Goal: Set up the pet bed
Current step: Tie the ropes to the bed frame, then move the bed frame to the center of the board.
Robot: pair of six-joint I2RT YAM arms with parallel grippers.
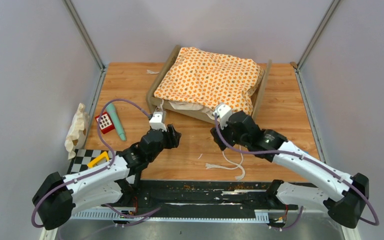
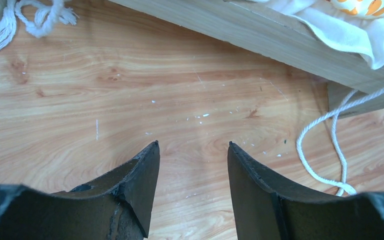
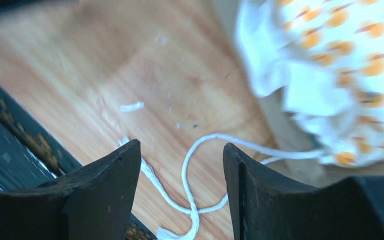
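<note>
The pet bed (image 1: pixel 157 85), a light-wood frame, stands at the back middle of the table. An orange-patterned cushion (image 1: pixel 210 77) lies over it, so its base is hidden. My left gripper (image 1: pixel 172 136) hangs open over bare table just in front of the bed's near left corner. In the left wrist view its fingers (image 2: pixel 193 144) hold nothing, and the bed's side rail (image 2: pixel 280 37) runs above them. My right gripper (image 1: pixel 219 137) is open in front of the near right corner. In the right wrist view a loose white tie cord (image 3: pixel 190 175) lies on the table under its spread fingers (image 3: pixel 180 144), beside the cushion's edge (image 3: pixel 340 60).
A crumpled white cloth (image 1: pixel 76 127) lies at the left edge. A teal stick (image 1: pixel 116 121) and a small red toy (image 1: pixel 104 122) lie beside it. A yellow piece (image 1: pixel 98 160) sits on a checkered board (image 1: pixel 82 160). A black rail (image 1: pixel 205 190) runs along the near edge.
</note>
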